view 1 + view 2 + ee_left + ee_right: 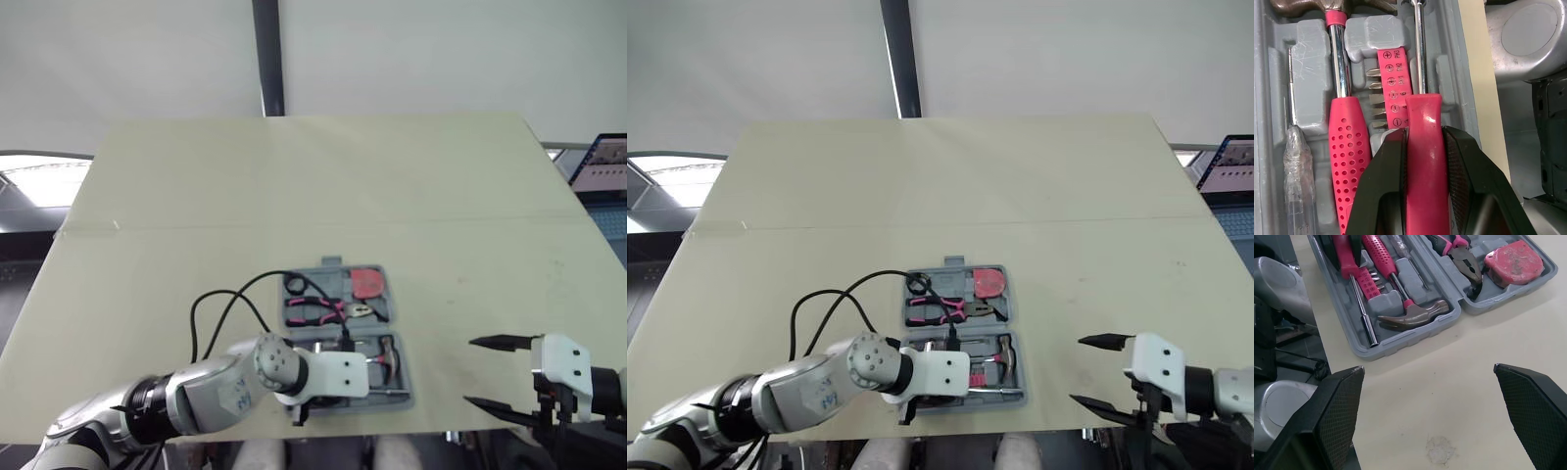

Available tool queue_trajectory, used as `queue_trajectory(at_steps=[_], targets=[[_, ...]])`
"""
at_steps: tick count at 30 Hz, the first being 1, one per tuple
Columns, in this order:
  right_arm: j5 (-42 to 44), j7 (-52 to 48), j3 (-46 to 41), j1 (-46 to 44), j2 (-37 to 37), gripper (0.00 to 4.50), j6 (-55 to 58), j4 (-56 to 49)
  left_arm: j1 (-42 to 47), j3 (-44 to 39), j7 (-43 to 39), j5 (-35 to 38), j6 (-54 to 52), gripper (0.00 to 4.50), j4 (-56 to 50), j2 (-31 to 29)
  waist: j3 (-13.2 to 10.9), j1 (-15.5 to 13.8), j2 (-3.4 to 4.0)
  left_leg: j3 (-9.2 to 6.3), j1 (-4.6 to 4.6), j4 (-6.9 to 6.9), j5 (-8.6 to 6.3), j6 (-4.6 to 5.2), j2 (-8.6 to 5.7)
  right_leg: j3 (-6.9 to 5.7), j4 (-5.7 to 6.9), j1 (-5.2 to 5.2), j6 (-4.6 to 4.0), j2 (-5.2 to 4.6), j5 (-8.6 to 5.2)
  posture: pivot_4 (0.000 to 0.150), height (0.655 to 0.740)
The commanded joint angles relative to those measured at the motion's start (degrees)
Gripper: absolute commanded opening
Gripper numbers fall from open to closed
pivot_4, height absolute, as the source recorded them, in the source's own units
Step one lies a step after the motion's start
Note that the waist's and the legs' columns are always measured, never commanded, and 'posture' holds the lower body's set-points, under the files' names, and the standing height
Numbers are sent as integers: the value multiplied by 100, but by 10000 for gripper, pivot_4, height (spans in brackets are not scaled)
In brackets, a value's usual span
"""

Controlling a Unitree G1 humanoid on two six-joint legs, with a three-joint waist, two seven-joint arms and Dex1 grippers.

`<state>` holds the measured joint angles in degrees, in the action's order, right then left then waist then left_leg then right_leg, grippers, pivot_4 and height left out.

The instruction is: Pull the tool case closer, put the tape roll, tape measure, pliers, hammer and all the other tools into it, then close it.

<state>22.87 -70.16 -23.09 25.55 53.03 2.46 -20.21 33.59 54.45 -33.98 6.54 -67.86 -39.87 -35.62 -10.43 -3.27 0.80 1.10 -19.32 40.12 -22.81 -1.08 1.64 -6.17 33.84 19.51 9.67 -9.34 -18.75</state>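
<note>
The grey tool case (408, 387) lies open near the table's front edge. Its far half holds the red tape measure (368, 283), pink-handled pliers (318, 311) and a black tape roll (295, 284). In the near half lie the hammer (1413, 316), a pink bit holder (1388, 83) and a clear-handled screwdriver (1295, 156). My left gripper (1422, 134) is shut on a pink-handled screwdriver (1422, 161), holding it along the case's near edge, beside the hammer's handle (1344, 142). My right gripper (468, 371) hovers open to the right of the case, nothing between its fingers.
A black cable (220, 304) loops over the table from my left arm over the case's far left corner to my left gripper. A laptop (602, 162) stands beyond the table's right edge. A dark post (269, 59) rises behind the far edge. Bare tabletop lies beyond the case.
</note>
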Motion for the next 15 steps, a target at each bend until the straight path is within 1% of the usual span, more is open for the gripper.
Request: queue_trajectory(at_steps=[1,2,5,9,10,11,12,14,15], targets=[[21,70,-79,-20,-69,45000,-45,-118,-90,-2,-12,68,-163,20190,51,99,0,-3,0,0,0,0,0,0,0,0,0,0,0,0,0,1500,7360],[20,69,-70,-28,-71,45000,-46,-113,-97,-46,3,70,-219,26108,30,112,0,-7,0,0,0,1,0,0,0,0,0,-1,0,0,0,1500,7360],[13,59,-56,-53,-74,45000,-52,-91,-190,-401,0,231,-512,39568,-116,164,1,-4,0,-1,0,2,0,1,0,0,0,-2,1,0,0,1500,7360],[7,59,-52,-69,-84,45000,-52,-84,-393,-924,84,375,-589,39568,-405,148,1,28,0,-1,0,1,0,0,0,0,2,2,1,0,0,1500,7360],[9,58,-54,-74,-84,45000,-51,-79,-438,-1008,114,381,-547,33299,-462,133,0,31,0,-1,-1,0,0,1,0,0,2,3,1,0,0,1500,7360],[8,62,-60,-66,-91,45000,-50,-86,-641,-1332,146,499,-607,30219,-587,237,0,34,0,-1,-1,0,0,0,0,1,1,4,1,0,0,1500,7360],[7,65,-66,-56,-99,45000,-50,-95,-778,-1518,177,552,-557,25895,-683,257,0,37,0,-1,-2,0,0,1,0,0,1,4,1,0,0,1500,7360],[10,78,-83,-41,-114,45000,-33,-120,-1209,-1966,272,644,-251,15742,-844,337,0,39,-1,-1,-4,-2,0,1,0,1,-2,5,1,0,0,1500,7360],[14,82,-92,-36,-118,45000,-25,-131,-1399,-2133,314,665,-84,11477,-896,371,0,41,0,-1,-6,-2,0,1,1,1,-2,7,1,0,0,1500,7360]])
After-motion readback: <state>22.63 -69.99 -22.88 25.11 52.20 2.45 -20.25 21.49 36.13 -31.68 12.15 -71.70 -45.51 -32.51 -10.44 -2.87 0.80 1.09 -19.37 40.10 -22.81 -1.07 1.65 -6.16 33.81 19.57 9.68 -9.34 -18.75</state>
